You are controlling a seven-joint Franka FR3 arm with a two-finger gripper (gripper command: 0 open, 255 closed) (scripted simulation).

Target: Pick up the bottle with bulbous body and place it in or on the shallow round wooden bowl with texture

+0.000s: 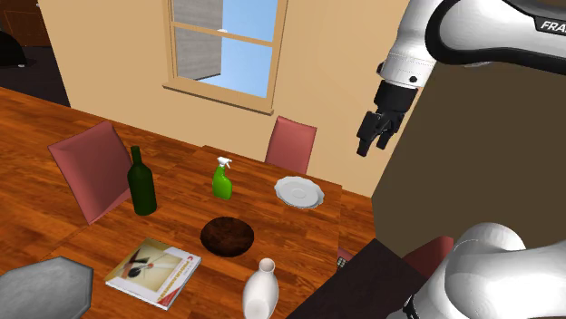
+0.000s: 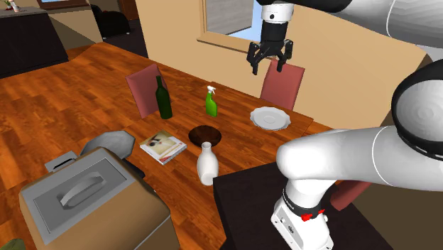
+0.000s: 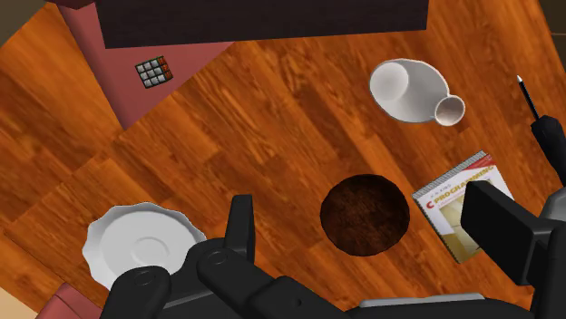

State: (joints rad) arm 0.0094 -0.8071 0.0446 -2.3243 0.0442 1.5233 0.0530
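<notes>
A white bottle with a bulbous body (image 1: 260,290) (image 2: 206,162) (image 3: 413,91) stands upright near the front edge of the wooden table (image 1: 290,236). Just behind it lies the dark brown, textured shallow round bowl (image 1: 226,236) (image 2: 205,135) (image 3: 365,215), with nothing in it. My black gripper (image 1: 372,136) (image 2: 270,62) (image 3: 363,207) hangs high above the table, roughly over the bowl and plate area, far from the bottle. Its fingers (image 3: 240,222) stand wide apart and hold nothing.
On the table are a dark green wine bottle (image 1: 141,181), a green spray bottle (image 1: 221,178), a white scalloped plate (image 1: 298,191) (image 3: 136,245) and a magazine (image 1: 152,270). A grey octagonal slab (image 1: 41,288), red chairs (image 1: 292,143) and a small colour cube (image 3: 152,72) sit around it.
</notes>
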